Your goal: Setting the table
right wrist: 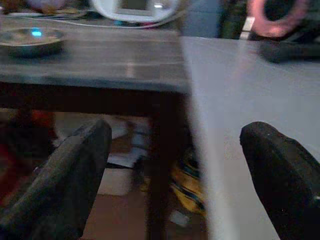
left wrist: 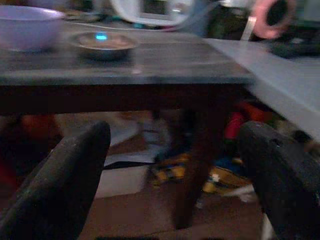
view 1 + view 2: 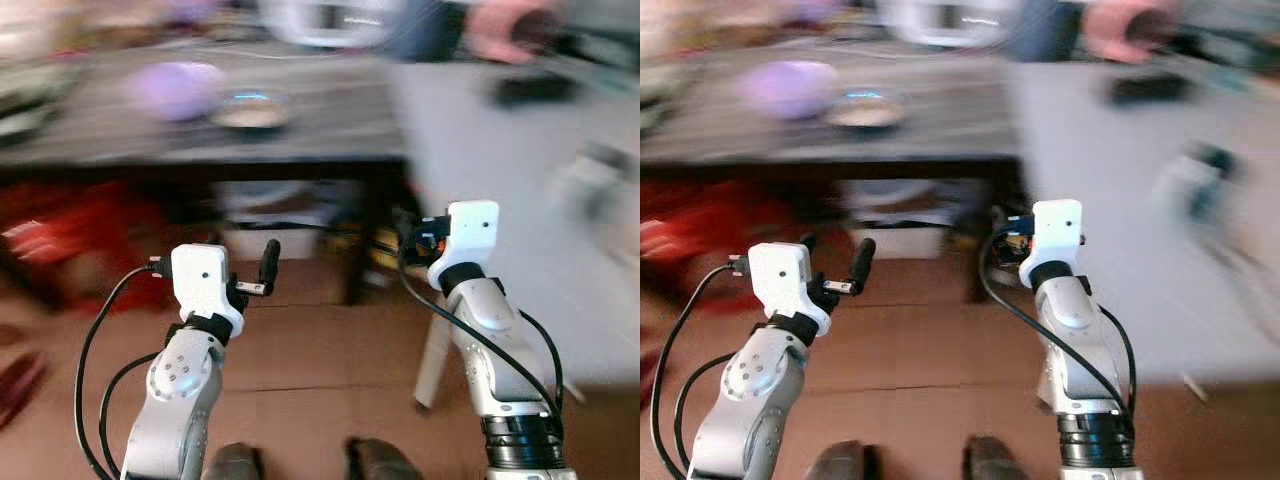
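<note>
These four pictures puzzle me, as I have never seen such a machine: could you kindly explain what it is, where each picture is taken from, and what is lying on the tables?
It is a walking humanoid robot with two silver arms. The two wide pictures come from its head, looking forward and down; they are blurred. The other two come from cameras on its wrists, looking out between each gripper's two black fingers.

The left gripper and the right gripper are both open and hold nothing, raised in front of a dark wooden table. On it stand a lilac bowl and a shallow metal dish. A pale grey table adjoins it on the robot's right. A white appliance sits at the back; more I cannot make out.
</note>
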You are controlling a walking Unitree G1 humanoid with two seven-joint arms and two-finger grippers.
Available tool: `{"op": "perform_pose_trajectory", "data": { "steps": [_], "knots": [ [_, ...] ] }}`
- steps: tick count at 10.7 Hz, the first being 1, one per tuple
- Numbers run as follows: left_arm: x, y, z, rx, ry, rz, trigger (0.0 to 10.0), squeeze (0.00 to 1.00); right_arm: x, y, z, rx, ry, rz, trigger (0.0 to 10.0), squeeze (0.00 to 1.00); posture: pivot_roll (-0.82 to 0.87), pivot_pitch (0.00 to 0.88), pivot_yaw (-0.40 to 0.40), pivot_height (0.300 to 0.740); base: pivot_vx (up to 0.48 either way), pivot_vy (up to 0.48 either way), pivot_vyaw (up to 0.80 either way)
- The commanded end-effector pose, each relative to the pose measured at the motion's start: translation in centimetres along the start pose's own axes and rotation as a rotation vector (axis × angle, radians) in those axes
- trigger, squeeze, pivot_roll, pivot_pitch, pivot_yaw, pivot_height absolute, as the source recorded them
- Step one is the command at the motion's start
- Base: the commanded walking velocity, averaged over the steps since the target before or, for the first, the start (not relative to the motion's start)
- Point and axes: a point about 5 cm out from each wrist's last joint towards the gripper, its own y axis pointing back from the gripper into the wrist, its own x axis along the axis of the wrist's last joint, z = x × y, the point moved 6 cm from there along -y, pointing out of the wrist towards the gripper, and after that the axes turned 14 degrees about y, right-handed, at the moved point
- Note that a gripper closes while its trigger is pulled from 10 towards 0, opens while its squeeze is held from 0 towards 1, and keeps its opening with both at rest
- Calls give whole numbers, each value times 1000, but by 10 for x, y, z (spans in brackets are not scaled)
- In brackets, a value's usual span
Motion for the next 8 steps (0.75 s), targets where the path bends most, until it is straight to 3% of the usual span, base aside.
{"op": "perform_pose_trajectory", "data": {
  "steps": [1,3,6,8],
  "knots": [
    [1,3,-2,15,-4,6,10000,0,1,0,1,4,-8,9,10000,0,62,131,-9,740,0,-337,-563],
    [-1,7,-4,30,-18,1,10000,0,5,6,2,1,-10,35,10000,0,60,123,-6,740,0,-396,0],
    [-3,24,-29,152,-53,-5,10000,0,-14,38,10,-4,22,0,10000,0,61,124,2,740,0,-331,0],
    [-3,24,-30,156,-66,-8,10000,0,-15,40,10,1,28,2,10000,0,62,118,7,740,0,-392,0]
  ]
}}
